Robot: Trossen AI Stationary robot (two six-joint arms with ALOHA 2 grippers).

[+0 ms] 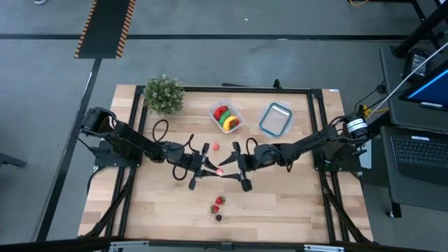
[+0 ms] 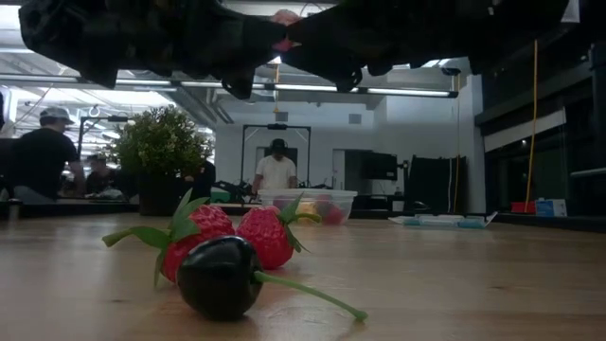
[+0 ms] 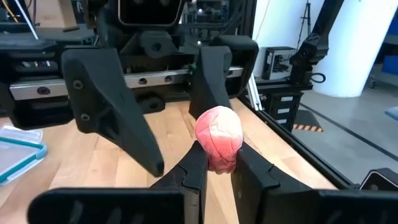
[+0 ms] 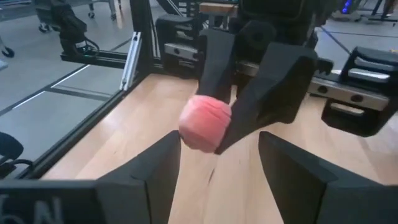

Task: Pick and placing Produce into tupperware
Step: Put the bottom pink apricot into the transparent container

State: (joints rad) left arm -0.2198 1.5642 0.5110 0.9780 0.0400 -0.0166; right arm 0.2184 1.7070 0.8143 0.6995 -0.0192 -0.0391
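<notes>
Two hands meet over the middle of the worktop [image 1: 280, 210], and you have a handover in progress. Your left hand [image 3: 216, 169] pinches a small pink fruit [image 3: 219, 137] between its fingertips, held clear of the wood. Facing it, your right hand [image 4: 219, 163] is spread wide, its fingers either side of that same pink fruit but not touching it.

Nearest the front edge, two strawberries [image 1: 218, 204] and a dark berry [image 2: 220, 276] lie loose together, not yet collected. Another small pink piece [image 1: 215, 147] sits just behind the hands.

Farther back stands the tupperware [image 1: 226, 116], already holding red, yellow and green pieces, with a blue-rimmed lid [image 1: 276, 119] beside it and a potted plant [image 1: 163, 94] at the far left.

Your risk is timing: if the left hand lets go before the right closes squarely, the round fruit will likely drop and roll. It sits high in the left fingertips, so a glancing close from the right could squeeze it out sideways. The hands are also close enough to collide.
</notes>
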